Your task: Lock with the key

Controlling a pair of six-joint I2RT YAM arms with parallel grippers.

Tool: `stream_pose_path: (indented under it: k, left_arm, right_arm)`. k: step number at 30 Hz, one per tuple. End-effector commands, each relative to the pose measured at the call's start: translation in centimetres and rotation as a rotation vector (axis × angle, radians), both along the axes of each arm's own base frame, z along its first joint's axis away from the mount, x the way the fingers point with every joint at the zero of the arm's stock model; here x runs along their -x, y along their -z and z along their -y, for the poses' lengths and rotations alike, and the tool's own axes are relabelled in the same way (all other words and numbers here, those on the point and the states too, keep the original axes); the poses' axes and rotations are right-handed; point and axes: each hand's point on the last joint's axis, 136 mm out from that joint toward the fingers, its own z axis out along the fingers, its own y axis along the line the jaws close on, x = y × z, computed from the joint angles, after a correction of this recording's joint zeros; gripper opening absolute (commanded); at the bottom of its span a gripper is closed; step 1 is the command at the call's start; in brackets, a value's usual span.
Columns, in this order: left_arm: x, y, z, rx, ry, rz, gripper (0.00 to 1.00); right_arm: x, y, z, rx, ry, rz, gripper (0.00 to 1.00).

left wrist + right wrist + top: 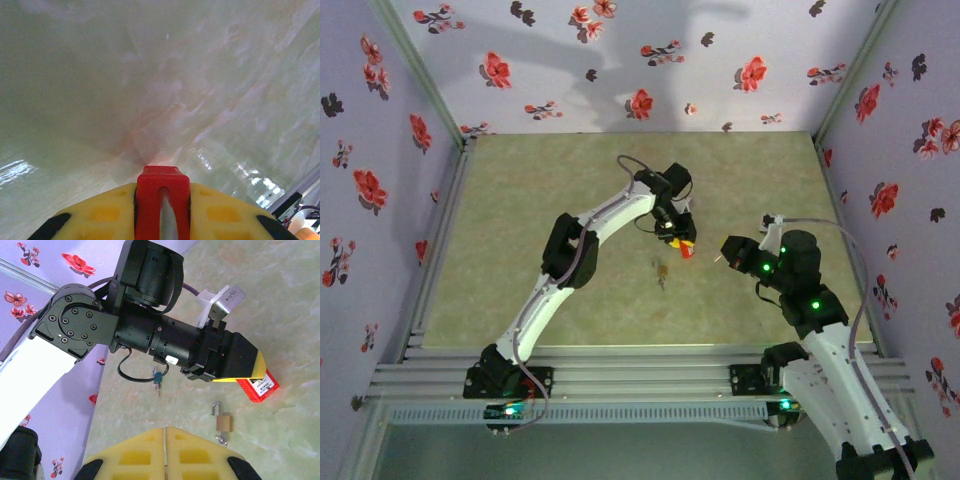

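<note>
At centre table point(540, 190), the left gripper point(680, 240) is clamped on a red block point(687, 251). Its yellow fingers point(220, 215) press the block from both sides, and a grey metal strip runs down the block's face. The block carries a white label and hangs just above the pale marbled surface.

The right gripper point(728, 250) faces it from the right, near but not touching, with its two yellow fingers pressed together on what seems a thin, pale item.

The padlock point(224, 421), a small brass one with its shackle up, lies flat on the table. It sits just ahead of the right fingertips and just short of the red block, clear of both grippers. A small metal bit shows at its base, too small to tell whether it is the key.

A tiny blue-topped piece point(157, 376) shows under the left arm, and what it is I cannot tell. Floral walls point(620, 60) enclose the table on three sides.
</note>
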Motion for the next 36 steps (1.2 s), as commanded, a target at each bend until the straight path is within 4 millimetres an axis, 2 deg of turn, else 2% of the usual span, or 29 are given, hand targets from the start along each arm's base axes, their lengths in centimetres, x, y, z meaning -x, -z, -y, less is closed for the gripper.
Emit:
stream_pose_path:
  k: [1, 3, 7, 21, 36]
  left_arm:
    - [0.2, -0.3, 0.3, 0.023, 0.000, -0.039, 0.00]
    - [0.2, -0.2, 0.3, 0.023, 0.000, -0.043, 0.00]
    - [0.5, -0.1, 0.5, 0.037, 0.007, -0.065, 0.09]
    - [1.0, 0.3, 0.4, 0.036, 0.023, -0.089, 0.14]
    - [1.3, 0.5, 0.3, 0.034, 0.034, -0.098, 0.30]
  right_arm:
    - [0.4, -0.3, -0.2, -0.003, -0.024, 0.021, 0.00]
    - [0.4, -0.3, -0.3, -0.008, -0.026, 0.019, 0.00]
    - [0.4, 0.0, -0.3, -0.010, -0.030, 0.011, 0.00]
    - [0.5, 0.1, -0.5, -0.022, -0.039, 0.005, 0.00]
    - [0.5, 0.5, -0.6, -0.028, -0.039, -0.007, 0.00]
